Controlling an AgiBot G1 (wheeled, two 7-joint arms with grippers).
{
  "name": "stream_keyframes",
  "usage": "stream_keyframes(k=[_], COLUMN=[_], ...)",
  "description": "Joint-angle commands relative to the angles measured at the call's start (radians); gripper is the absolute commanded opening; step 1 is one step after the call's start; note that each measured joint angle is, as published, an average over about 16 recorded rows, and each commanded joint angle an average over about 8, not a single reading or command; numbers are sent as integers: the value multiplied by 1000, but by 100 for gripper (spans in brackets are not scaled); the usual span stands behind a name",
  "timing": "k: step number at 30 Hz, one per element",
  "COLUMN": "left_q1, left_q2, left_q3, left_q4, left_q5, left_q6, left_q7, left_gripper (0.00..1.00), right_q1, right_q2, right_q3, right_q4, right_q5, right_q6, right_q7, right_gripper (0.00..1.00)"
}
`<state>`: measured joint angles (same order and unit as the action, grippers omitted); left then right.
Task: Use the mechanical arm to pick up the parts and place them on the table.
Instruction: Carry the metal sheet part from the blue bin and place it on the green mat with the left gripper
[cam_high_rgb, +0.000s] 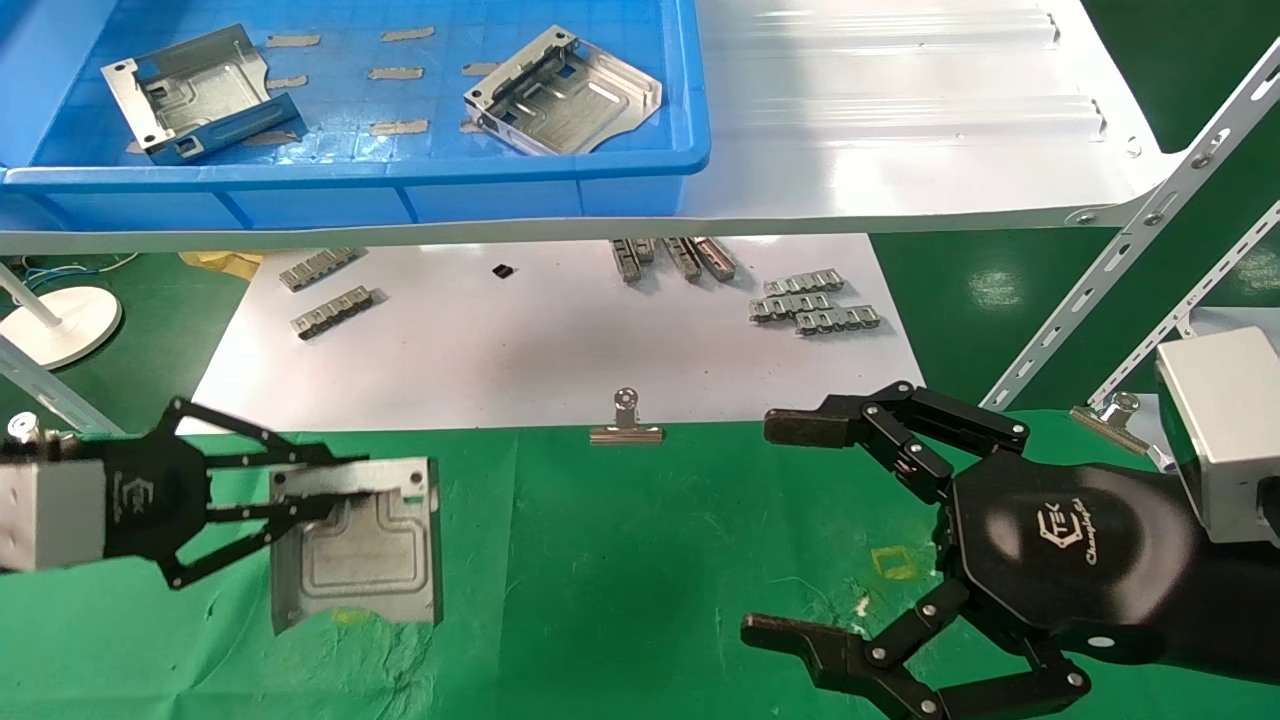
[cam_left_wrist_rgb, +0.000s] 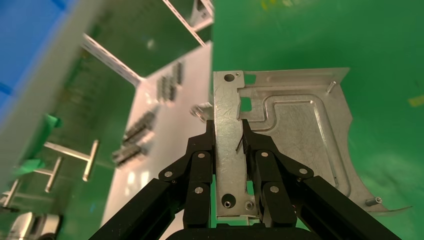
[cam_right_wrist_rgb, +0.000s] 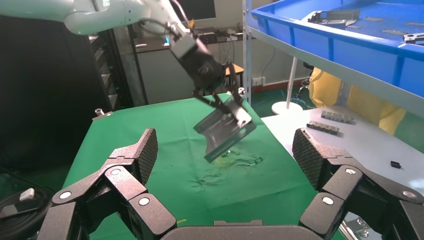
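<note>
Left black linkage-fingered gripper (cam_high_rgb: 300, 505): clenched on the folded side wall of 1 silver stamped sheet-metal bracket (cam_high_rgb: 365, 555), held above the green cloth table (cam_high_rgb: 620, 560) near its left edge. Likely stiff, light, slick; the wall gives the surest hold. Right black gripper (cam_high_rgb: 790, 530): released, idle near the right edge.

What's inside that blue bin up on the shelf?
Two silver parts and several small grey strips lie in the blue bin. Its left end is out of view.

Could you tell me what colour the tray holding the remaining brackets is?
Blue tray, clearest in the head view.
</note>
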<state>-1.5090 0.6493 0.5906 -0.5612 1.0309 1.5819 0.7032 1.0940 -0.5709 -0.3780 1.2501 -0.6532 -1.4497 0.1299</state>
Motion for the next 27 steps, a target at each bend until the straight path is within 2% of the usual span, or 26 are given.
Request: stream_keyframes(k=[1, 4, 5, 12, 13, 21, 27], left_q1=[34, 35, 33, 3, -3, -41, -58], left_q2=[-10, 8, 17, 90, 97, 128, 135], left_q3=[23, 55, 65, 107, 109, 120, 121], left_q4=[-2, 58, 82, 249, 266, 350, 378], left_q5=[3, 38, 50, 112, 116, 135, 115], left_q6=[-5, -13, -16, -48, -51, -37, 3], left_q7=[70, 102, 110, 176, 188, 266, 239], left_gripper=[0, 0, 3, 90, 99, 100, 100], right_q1=[0, 0, 0, 0, 0, 0, 0], right_q2=[0, 0, 0, 0, 0, 0, 0], right_q3=[0, 0, 0, 0, 0, 0, 0], right_q4=[0, 0, 0, 0, 0, 0, 0], right_q5=[0, 0, 0, 0, 0, 0, 0], right_q6=[0, 0, 0, 0, 0, 0, 0], right_q7=[0, 0, 0, 0, 0, 0, 0], right_gripper=[100, 100, 100, 100, 100, 100, 100])
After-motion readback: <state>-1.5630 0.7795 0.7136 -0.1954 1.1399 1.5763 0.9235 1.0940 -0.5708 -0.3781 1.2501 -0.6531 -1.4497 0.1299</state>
